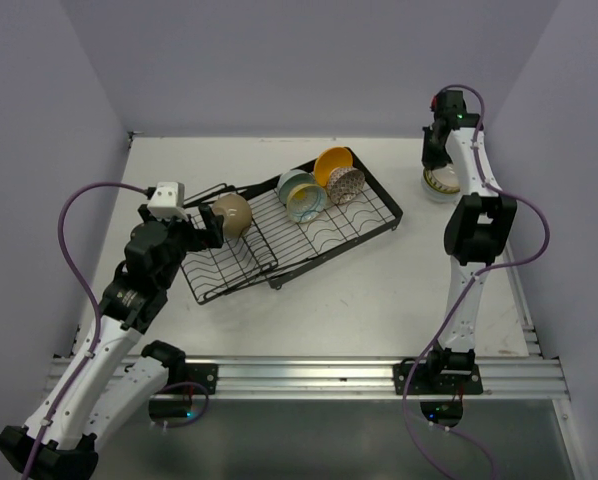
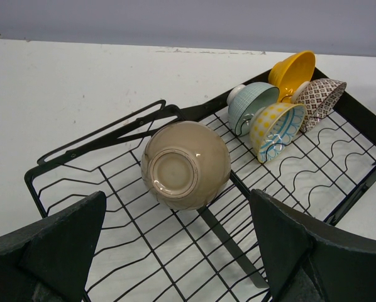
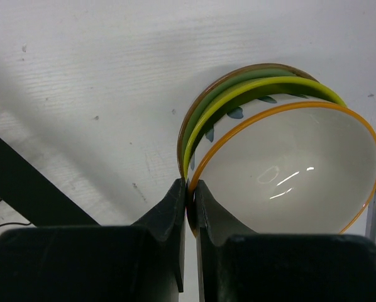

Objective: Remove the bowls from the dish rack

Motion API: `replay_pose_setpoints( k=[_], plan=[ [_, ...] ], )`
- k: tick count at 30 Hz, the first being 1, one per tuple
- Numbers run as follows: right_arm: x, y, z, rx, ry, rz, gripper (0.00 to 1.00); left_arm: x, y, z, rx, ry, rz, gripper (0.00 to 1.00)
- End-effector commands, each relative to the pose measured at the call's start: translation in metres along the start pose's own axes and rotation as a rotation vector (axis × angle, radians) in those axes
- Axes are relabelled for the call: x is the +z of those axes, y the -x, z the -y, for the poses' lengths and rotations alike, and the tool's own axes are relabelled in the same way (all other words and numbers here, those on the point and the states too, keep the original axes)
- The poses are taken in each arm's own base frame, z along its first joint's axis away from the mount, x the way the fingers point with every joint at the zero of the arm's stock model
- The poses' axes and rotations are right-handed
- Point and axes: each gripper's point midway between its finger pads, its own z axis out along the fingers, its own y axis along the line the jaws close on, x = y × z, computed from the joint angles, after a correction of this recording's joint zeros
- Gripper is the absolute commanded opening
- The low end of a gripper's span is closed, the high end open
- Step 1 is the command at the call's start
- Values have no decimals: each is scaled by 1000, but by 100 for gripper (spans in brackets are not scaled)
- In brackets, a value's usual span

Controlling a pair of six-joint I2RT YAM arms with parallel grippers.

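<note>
Okay, dish rack [image 1: 369, 215] sits tilted mid-frame in the top view on the table [image 1: 379, 300], five bowls in it. One is the beige bowl [image 2: 185, 165], foot ring facing the left wrist camera, lying on the wires at the rack's left end. Four more lean together at the upper right end: teal ribbed bowl [image 2: 251, 104], yellow-dotted bowl [image 2: 276, 129] with a blue-patterned inside, orange-yellow bowl [image 2: 292, 72], brown-patterned bowl [image 2: 320, 100]. Off the rack, at the right edge of the top view, a nested stack [image 1: 439, 185] stands on the table. The right wrist view shows at least three rims, the top one an orange-rimmed bowl [image 3: 288, 170], white inside. Right hand [image 3: 190, 189] pressed nearly together, pinching that top bowl's near rim. Left hand [image 1: 207, 230] spread wide just beside the beige bowl, fingers [image 2: 56, 245] low in frame either side of it, not touching.
</note>
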Motion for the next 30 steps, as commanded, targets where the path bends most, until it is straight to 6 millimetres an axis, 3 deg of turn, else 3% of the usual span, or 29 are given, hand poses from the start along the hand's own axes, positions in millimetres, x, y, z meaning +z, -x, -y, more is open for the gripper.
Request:
replay_pose_setpoints(
  k=[1, 17, 19, 20, 21, 26, 30],
  plan=[
    [-31, 32, 10, -4, -32, 131, 0, 0, 9, 1, 18, -3, 29, 100],
    [-21, 38, 9, 10, -35, 158, 0, 2, 7, 3, 23, -10, 23, 100],
    [-22, 40, 10, 12, -37, 163, 11, 2, 7, 3, 21, -11, 22, 100],
    [-22, 40, 10, 12, -37, 163, 33, 2, 7, 3, 21, -11, 22, 100],
    [-24, 40, 9, 13, -31, 162, 41, 1, 7, 3, 24, -13, 23, 100],
    [-36, 42, 6, 23, -8, 176, 52, 2, 7, 3, 24, -10, 23, 100],
    [-62, 50, 6, 41, 13, 210, 57, 2, 7, 1, 25, 0, 19, 100]
  ],
)
